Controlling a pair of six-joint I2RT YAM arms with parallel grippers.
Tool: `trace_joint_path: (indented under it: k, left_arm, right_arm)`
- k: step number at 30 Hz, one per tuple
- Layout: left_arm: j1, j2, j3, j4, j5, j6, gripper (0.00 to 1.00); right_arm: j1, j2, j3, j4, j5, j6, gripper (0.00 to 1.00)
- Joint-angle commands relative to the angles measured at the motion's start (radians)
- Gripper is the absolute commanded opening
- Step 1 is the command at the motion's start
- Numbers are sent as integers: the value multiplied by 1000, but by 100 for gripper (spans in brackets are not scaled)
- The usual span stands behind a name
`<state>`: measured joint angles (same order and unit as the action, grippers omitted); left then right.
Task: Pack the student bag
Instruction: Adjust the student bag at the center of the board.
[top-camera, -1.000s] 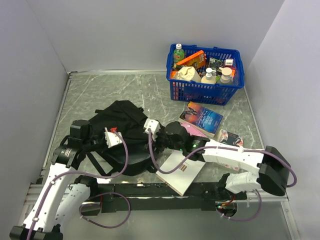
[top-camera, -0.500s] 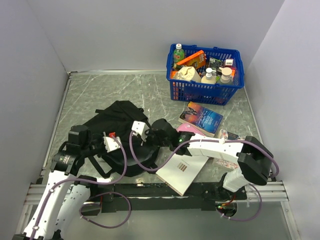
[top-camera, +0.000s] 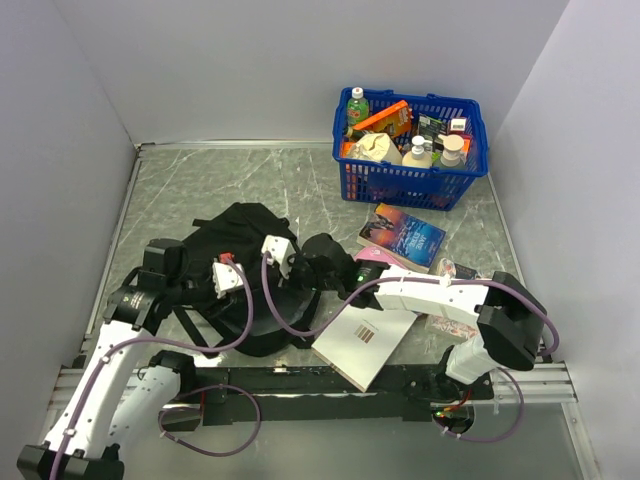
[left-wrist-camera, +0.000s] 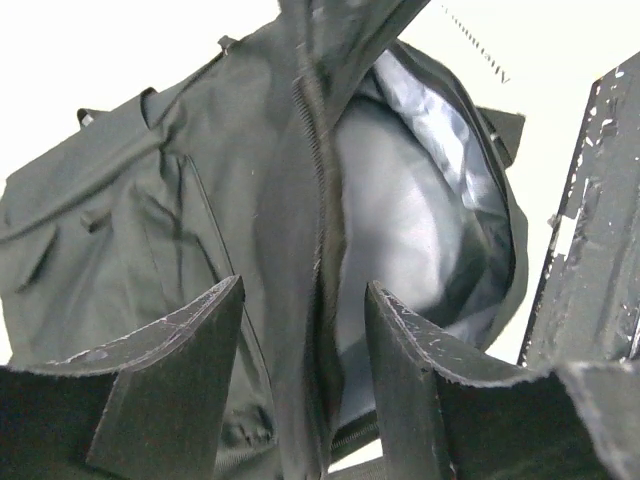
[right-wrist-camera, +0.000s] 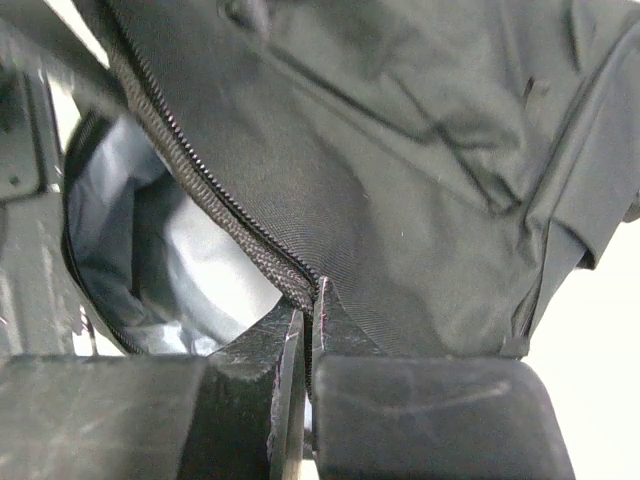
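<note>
The student bag (top-camera: 238, 228) is a black backpack lying on the table between my two arms, with its mouth unzipped. In the left wrist view the bag (left-wrist-camera: 150, 200) shows pale grey lining (left-wrist-camera: 420, 200) inside. My left gripper (left-wrist-camera: 305, 310) is open, and the zip edge (left-wrist-camera: 305, 150) runs loosely between its fingers (left-wrist-camera: 190, 340). In the right wrist view my right gripper (right-wrist-camera: 312, 300) is shut on the bag's (right-wrist-camera: 430, 150) zip edge (right-wrist-camera: 200, 190), beside the open mouth. From above, the left gripper (top-camera: 248, 290) and right gripper (top-camera: 283, 283) meet close together at the bag's near right side.
A blue basket (top-camera: 470, 170) of groceries stands at the back right. A colourful book (top-camera: 403, 237) lies in front of it, and a small packet (top-camera: 456, 272) to its right. A white notebook (top-camera: 362, 343) rests at the table's near edge. Walls close in left and right.
My right gripper has reached left to the bag and shut on its zip edge. My left gripper, shut before, has opened and released the fabric.
</note>
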<state>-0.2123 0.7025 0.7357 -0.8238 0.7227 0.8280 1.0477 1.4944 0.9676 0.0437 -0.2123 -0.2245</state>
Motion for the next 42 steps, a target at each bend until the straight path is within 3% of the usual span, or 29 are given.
trace_joint_path:
  k: [1, 5, 8, 11, 12, 13, 17, 19, 21, 22, 24, 25, 28, 30, 32, 34, 35, 42]
  left_arm:
    - [-33, -37, -4, 66, 32, -41, 57]
    - [-48, -17, -12, 97, 18, -10, 56]
    - [-62, 18, 2, 146, -6, -27, 45]
    - [-87, 25, -19, 283, -137, -156, 21]
    - [-99, 28, -19, 302, -173, -185, 6]
    - [-117, 31, -15, 296, -186, -182, 1]
    - [-124, 58, 17, 285, -204, -216, 1]
    - [-124, 60, 36, 305, -221, -251, 1]
    - [-124, 63, 51, 344, -236, -301, 1]
    - [-124, 75, 69, 362, -244, -326, 1]
    - [-124, 104, 97, 358, -250, -348, 1]
    - [-124, 135, 119, 356, -259, -354, 1]
    - [-124, 146, 111, 353, -289, -330, 1]
    - [-122, 126, 88, 373, -282, -302, 1]
    - [-124, 100, 67, 387, -278, -302, 1]
    - [-124, 92, 59, 390, -273, -302, 1]
    - [-124, 94, 60, 385, -273, -302, 1]
    - [-124, 81, 62, 364, -292, -303, 1]
  right_arm:
    - [11, -60, 89, 76, -67, 59, 0]
    - [18, -60, 103, 62, -67, 71, 0]
    - [18, -63, 105, 68, -50, 82, 0]
    - [20, -75, 92, 94, -13, 105, 0]
    - [20, -79, 85, 100, 13, 109, 0]
    - [21, -80, 80, 107, 24, 117, 0]
    - [18, -100, 66, 146, 152, 210, 3]
    - [3, -106, 86, 111, 263, 276, 23]
    - [-40, -111, 117, 20, 272, 379, 42]
    - [-55, -126, 123, -10, 313, 416, 62]
    - [-116, -160, 77, -38, 306, 508, 77]
    - [-145, -219, 41, -21, 245, 581, 98]
    - [-282, -349, -125, 2, 143, 704, 100]
    - [-308, -393, -174, -89, 195, 775, 100]
    - [-314, -413, -170, -311, 339, 841, 87]
    - [-328, -405, -162, -440, 405, 925, 66]
    - [-330, -408, -171, -546, 451, 951, 64]
    - [-328, -595, -253, -775, 491, 1122, 66]
